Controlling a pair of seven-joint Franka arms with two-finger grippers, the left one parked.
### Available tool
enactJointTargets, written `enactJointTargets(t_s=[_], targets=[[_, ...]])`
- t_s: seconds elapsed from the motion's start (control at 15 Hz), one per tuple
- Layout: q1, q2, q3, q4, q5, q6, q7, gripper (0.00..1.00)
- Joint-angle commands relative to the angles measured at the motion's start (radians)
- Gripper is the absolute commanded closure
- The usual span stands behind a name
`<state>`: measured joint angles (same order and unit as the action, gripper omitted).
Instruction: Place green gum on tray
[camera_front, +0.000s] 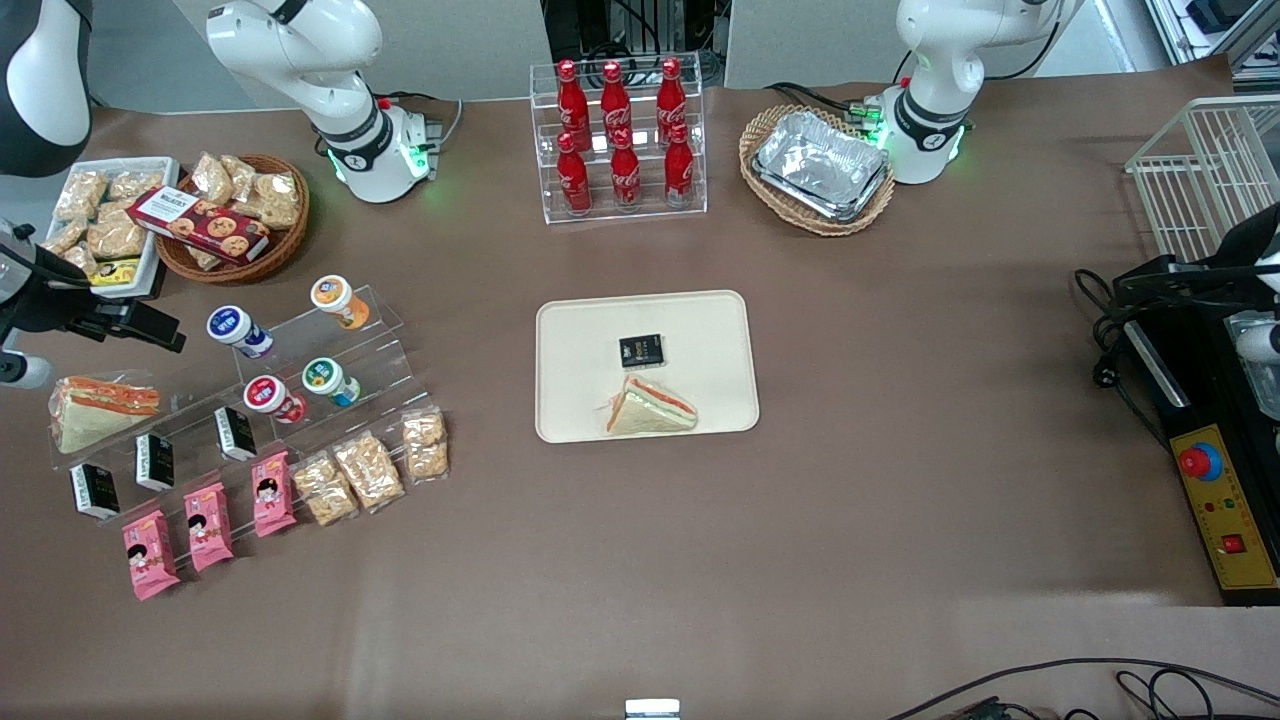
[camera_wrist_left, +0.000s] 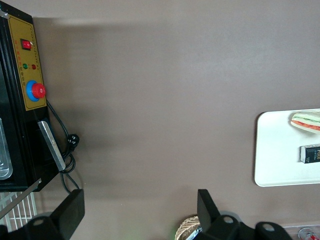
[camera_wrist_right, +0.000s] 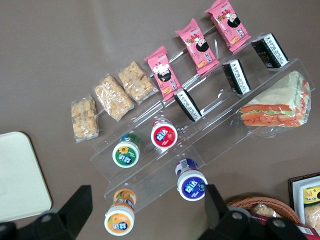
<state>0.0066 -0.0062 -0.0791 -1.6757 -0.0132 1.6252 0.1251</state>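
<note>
The green gum (camera_front: 325, 378), a small jar with a green lid and a whitish and teal body, lies on the lower step of a clear acrylic stand (camera_front: 390, 350), beside the red-lidded jar (camera_front: 268, 396). It also shows in the right wrist view (camera_wrist_right: 126, 152). The cream tray (camera_front: 575, 340) lies mid-table, and its corner shows in the right wrist view (camera_wrist_right: 17, 175). My gripper (camera_front: 150, 325) hangs high at the working arm's end of the table, over the stand. It is open and empty (camera_wrist_right: 147, 210), with the orange-lidded and purple-lidded jars below it.
On the tray lie a sandwich (camera_front: 650, 408) and a black packet (camera_front: 641, 350). The stand holds an orange-lidded jar (camera_front: 338, 298), a purple-lidded jar (camera_front: 236, 329), black packets and a sandwich (camera_front: 100, 408). Pink snack packs (camera_front: 208, 525) lie nearer the camera. A cola rack (camera_front: 620, 140) and wicker baskets (camera_front: 815, 165) stand farther off.
</note>
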Motion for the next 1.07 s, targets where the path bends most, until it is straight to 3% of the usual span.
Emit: enactJointTargets(t_s=[0.0, 1.0], targets=[[-0.003, -0.011, -0.005, 0.013, 0.015, -0.021, 0.007, 0.00], [0.022, -0.024, 0.033, 0.025, 0.032, -0.045, -0.001, 0.00]])
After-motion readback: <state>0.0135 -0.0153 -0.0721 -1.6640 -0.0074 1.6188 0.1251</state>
